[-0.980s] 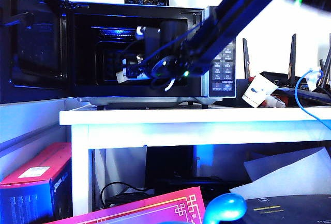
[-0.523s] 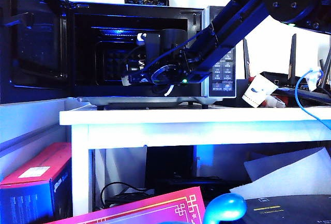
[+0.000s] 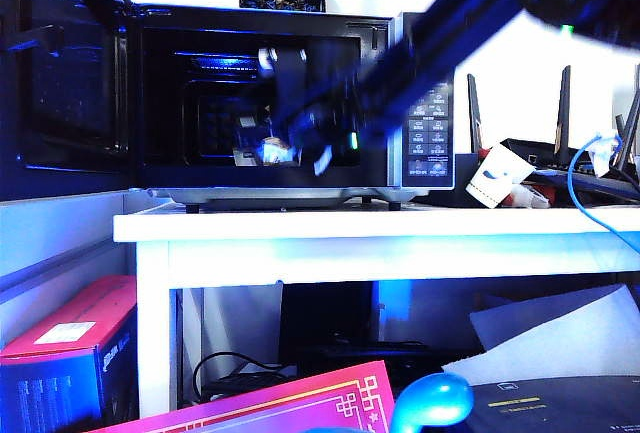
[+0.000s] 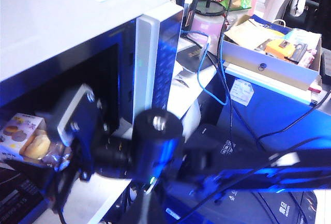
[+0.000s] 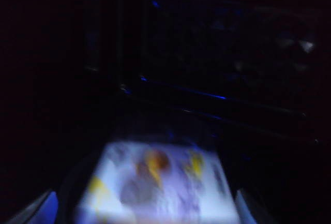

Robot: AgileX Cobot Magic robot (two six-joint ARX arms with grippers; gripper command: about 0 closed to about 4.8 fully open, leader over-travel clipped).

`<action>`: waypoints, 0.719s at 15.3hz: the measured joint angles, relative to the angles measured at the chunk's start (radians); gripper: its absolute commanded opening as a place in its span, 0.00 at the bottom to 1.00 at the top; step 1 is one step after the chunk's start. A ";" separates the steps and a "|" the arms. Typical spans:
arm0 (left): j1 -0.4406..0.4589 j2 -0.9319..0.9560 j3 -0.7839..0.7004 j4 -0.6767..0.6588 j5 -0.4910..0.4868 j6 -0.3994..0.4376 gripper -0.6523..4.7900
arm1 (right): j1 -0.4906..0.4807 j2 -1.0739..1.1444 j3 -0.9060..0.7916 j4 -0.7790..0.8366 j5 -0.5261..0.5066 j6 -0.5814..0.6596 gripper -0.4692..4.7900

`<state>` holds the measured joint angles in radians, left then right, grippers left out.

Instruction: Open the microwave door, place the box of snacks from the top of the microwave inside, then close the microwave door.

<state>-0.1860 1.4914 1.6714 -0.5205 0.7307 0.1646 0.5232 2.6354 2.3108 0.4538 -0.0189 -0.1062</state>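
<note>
The right tool (image 3: 275,148) looks open over the box of snacks (image 5: 158,185) inside the microwave (image 3: 420,33) and could drag it out when it backs away, while the left tool is not in view.

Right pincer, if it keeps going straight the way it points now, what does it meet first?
Probably the box of snacks, lying just ahead of the right pincer inside the microwave; blur leaves depth unclear.
</note>
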 measured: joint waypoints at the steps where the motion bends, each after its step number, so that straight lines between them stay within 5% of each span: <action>1: 0.000 0.000 0.000 0.000 0.000 0.000 0.11 | 0.005 -0.042 0.000 -0.063 0.000 0.000 1.00; 11: 0.000 0.000 0.000 0.000 0.000 0.000 0.11 | 0.020 -0.246 0.002 -0.808 0.039 -0.083 1.00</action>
<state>-0.1860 1.4914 1.6718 -0.5205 0.7311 0.1642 0.5430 2.3890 2.3123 -0.3538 0.0200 -0.1890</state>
